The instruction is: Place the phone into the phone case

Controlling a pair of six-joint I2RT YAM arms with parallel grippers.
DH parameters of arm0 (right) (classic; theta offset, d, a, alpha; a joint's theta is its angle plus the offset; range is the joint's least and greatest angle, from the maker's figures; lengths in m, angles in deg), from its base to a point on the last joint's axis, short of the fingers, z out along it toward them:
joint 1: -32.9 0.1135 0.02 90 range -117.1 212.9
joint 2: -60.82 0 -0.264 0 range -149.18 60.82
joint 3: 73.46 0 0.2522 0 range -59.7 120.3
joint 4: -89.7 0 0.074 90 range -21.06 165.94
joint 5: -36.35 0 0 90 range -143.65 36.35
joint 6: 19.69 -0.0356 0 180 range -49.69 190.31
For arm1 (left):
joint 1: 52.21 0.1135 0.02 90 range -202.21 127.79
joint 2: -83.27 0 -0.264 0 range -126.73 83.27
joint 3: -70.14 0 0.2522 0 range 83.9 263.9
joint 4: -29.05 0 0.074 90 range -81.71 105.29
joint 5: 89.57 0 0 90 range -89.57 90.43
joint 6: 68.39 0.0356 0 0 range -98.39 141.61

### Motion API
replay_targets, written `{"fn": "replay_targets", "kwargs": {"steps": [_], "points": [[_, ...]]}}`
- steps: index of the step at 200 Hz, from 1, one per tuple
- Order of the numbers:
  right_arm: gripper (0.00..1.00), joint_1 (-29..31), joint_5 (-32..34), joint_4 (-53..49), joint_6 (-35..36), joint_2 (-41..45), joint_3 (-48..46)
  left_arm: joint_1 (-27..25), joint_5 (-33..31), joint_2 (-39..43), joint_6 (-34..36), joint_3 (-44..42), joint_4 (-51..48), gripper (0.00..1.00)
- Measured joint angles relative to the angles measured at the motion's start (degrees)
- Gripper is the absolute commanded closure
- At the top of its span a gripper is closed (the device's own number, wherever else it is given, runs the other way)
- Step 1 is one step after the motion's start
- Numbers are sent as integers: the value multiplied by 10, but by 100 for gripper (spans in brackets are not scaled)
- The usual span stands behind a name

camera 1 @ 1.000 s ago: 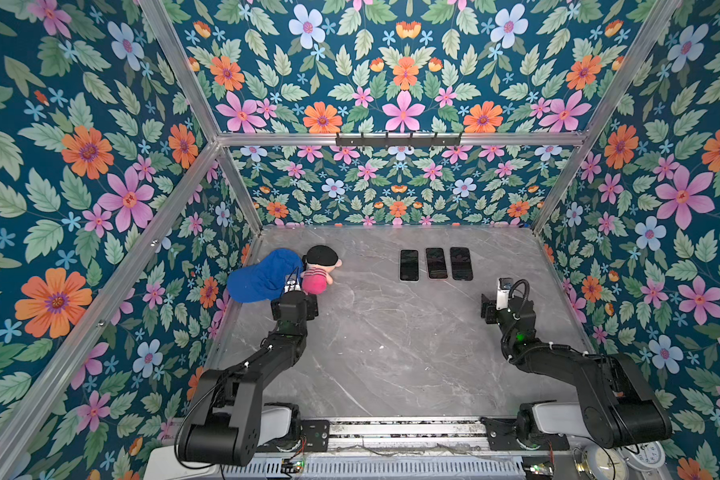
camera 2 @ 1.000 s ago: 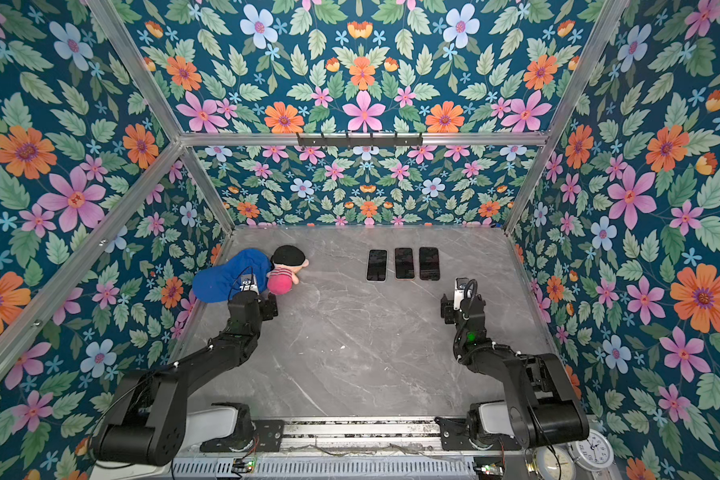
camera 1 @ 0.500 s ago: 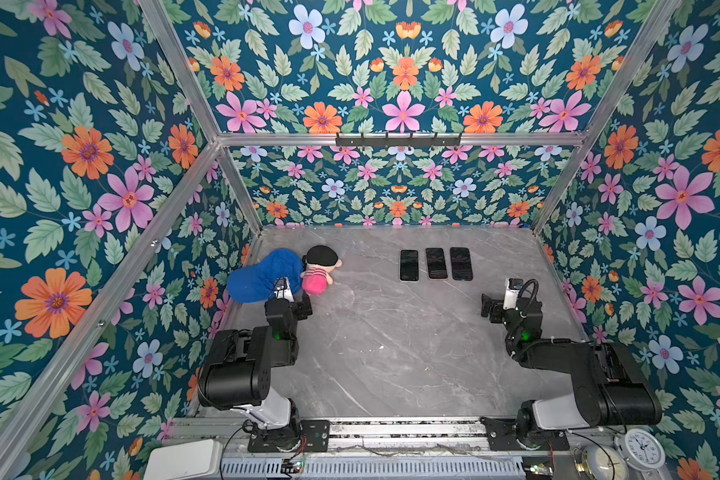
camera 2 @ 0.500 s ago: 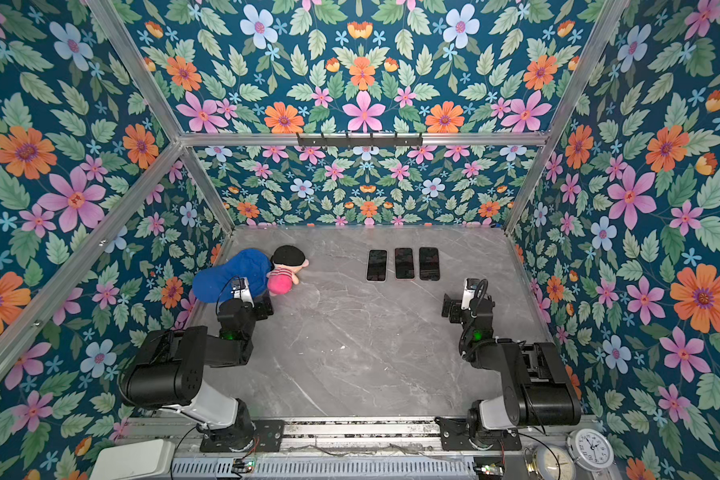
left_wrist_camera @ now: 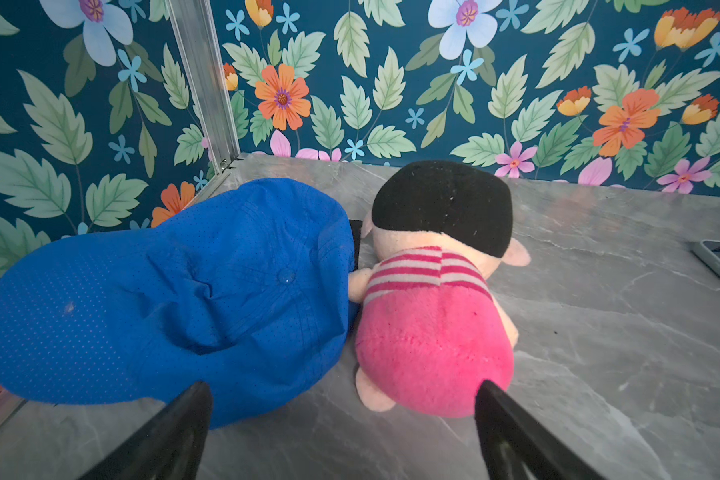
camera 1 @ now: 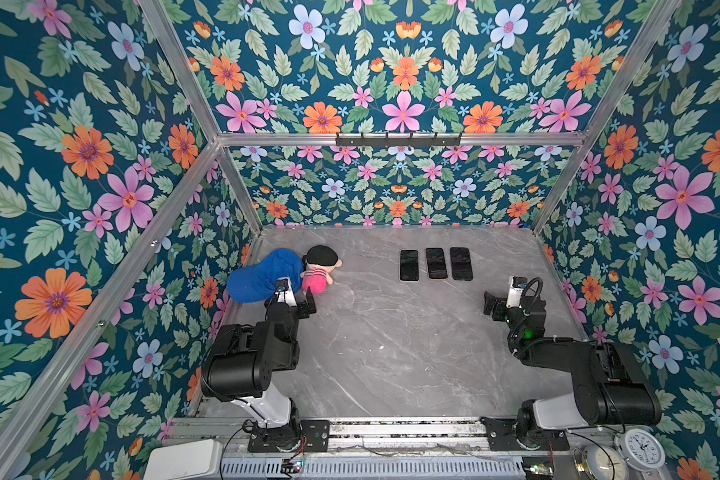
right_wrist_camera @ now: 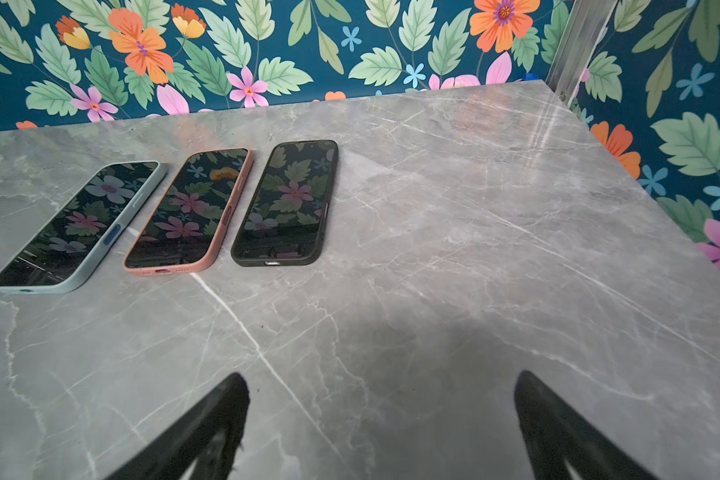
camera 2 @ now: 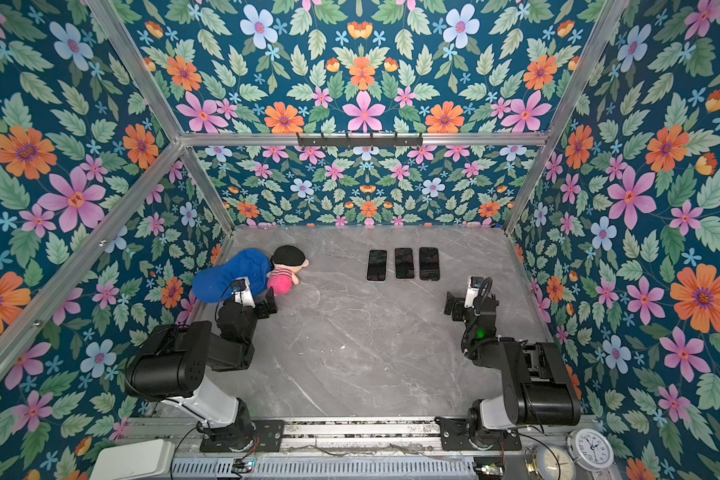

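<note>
Face-up, backs hidden: pale blue-cased phone [right_wrist_camera: 75, 226], pink-cased phone [right_wrist_camera: 188, 210], black-cased phone [right_wrist_camera: 285, 203]. Left claw [left_wrist_camera: 341, 432] and right claw [right_wrist_camera: 381, 424] spread wide, empty.

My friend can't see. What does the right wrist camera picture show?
Three phones lie in a row, screens up, on the table: a blue phone, a pink phone and a black phone. The right tool hangs open and empty near them; a flowery wall stands behind.

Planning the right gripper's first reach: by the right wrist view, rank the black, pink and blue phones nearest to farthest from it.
1. Black phone, row's end toward the right gripper.
2. Pink phone, middle.
3. Blue phone, far end.
</note>
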Motion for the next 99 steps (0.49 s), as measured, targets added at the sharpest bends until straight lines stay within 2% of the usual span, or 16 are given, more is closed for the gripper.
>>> {"fn": "replay_targets", "kwargs": {"steps": [99], "points": [[1, -5, -17, -4, -3, 0, 2, -3, 2, 1, 5, 0, 3, 0]]}}
